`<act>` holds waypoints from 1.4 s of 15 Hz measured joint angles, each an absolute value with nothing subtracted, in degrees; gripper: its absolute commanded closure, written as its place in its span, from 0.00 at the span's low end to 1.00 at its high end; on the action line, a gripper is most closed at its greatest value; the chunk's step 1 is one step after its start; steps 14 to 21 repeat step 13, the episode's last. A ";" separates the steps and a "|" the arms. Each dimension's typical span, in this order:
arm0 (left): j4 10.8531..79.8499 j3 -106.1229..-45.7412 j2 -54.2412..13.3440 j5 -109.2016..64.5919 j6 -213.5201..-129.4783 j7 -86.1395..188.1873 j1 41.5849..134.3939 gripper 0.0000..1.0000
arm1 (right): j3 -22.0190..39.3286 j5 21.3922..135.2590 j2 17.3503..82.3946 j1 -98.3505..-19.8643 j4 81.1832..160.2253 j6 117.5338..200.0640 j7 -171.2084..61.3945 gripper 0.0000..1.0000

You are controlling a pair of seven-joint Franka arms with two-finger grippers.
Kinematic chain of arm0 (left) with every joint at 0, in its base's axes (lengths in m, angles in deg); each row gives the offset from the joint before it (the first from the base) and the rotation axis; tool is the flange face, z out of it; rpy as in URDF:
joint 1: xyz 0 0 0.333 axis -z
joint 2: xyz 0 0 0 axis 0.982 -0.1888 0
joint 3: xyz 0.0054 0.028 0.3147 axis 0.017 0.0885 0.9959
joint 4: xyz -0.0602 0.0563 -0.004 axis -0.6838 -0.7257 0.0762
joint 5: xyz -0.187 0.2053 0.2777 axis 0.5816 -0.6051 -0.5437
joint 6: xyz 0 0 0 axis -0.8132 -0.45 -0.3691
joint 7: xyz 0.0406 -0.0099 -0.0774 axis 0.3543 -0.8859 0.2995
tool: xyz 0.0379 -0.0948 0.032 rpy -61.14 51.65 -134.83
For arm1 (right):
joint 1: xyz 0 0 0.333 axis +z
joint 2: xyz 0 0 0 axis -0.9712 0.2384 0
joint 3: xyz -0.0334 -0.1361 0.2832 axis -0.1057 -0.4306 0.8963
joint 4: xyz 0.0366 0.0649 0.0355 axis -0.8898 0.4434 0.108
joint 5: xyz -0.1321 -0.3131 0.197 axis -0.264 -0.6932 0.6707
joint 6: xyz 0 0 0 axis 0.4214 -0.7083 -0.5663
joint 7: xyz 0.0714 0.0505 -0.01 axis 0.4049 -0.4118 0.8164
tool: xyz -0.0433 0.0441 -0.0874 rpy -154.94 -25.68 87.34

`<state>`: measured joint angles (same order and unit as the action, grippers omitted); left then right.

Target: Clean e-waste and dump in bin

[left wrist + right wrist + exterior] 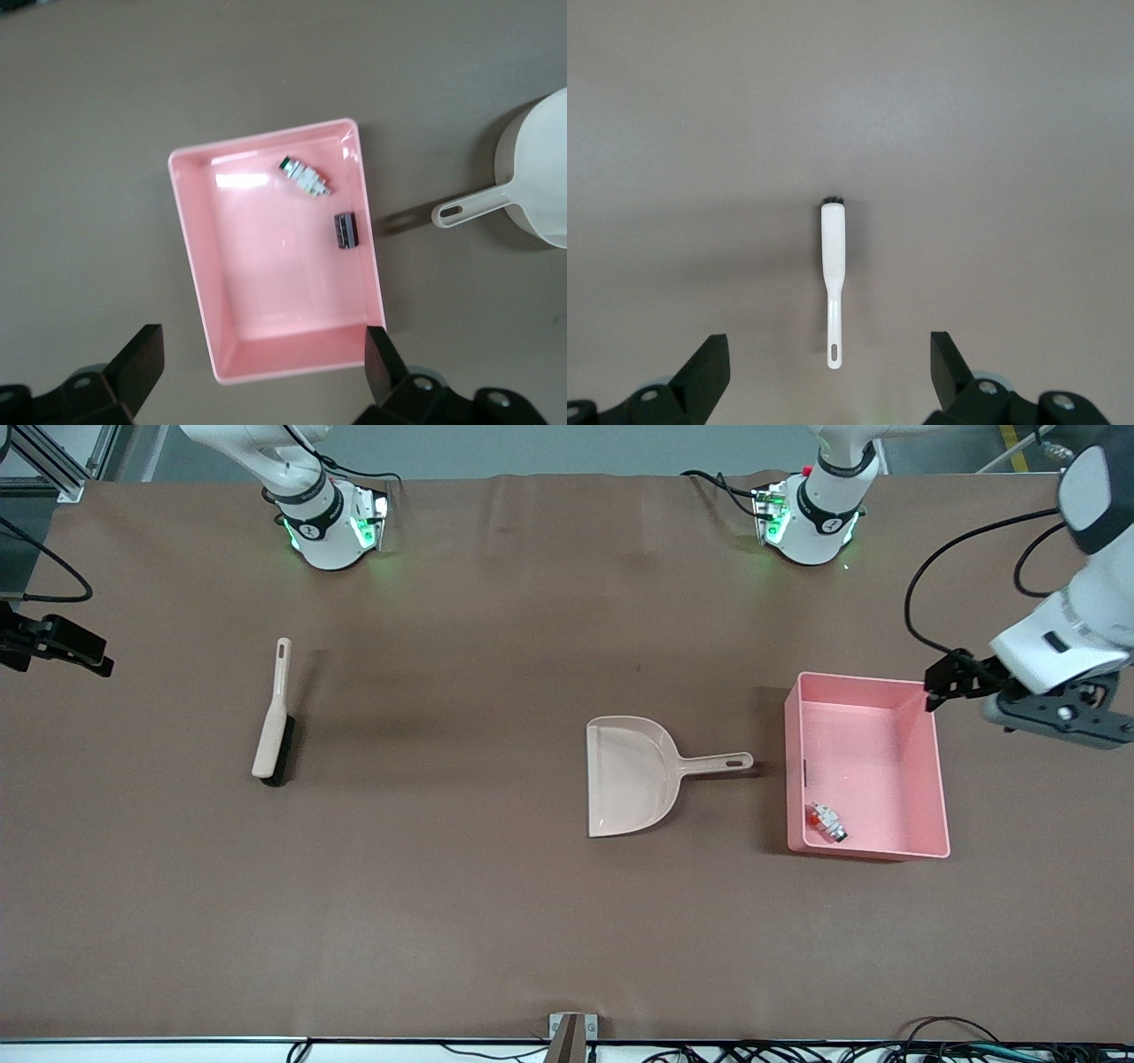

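Both bits of e-waste [321, 202] sit in the pink bin [921, 849], a white cylinder with a green tip and a small black block, close to the wall facing the dustpan [631, 775]. Looks done: best to lift clear without nudging the bin. Left tool [257, 359] hangs above the bin, jaws apart, empty. Right tool [828, 359], jaws apart too, waits above the brush [273, 722], well apart from the bin.
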<state>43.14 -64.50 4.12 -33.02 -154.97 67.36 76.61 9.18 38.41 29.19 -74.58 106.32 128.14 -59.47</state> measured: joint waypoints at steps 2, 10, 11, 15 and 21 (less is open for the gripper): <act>43.30 -64.48 5.65 -32.97 -152.42 63.13 76.76 0.00 | 9.18 38.34 29.19 -74.58 106.32 128.14 -59.36 0.00; 43.30 -63.95 9.15 -32.93 -148.63 58.54 77.46 0.00 | 9.18 38.33 29.19 -74.58 106.30 128.33 -59.33 0.00; 43.19 -63.94 9.38 -32.93 -148.63 58.54 77.50 0.00 | 9.15 38.33 29.19 -74.58 106.28 128.36 -59.33 0.00; 42.91 -63.94 10.04 -32.93 -148.63 58.54 77.73 0.00 | 9.12 38.33 29.19 -74.59 106.27 128.38 -59.33 0.00; 42.91 -63.94 10.04 -32.93 -148.63 58.54 77.73 0.00 | 9.12 38.33 29.19 -74.59 106.27 128.38 -59.33 0.00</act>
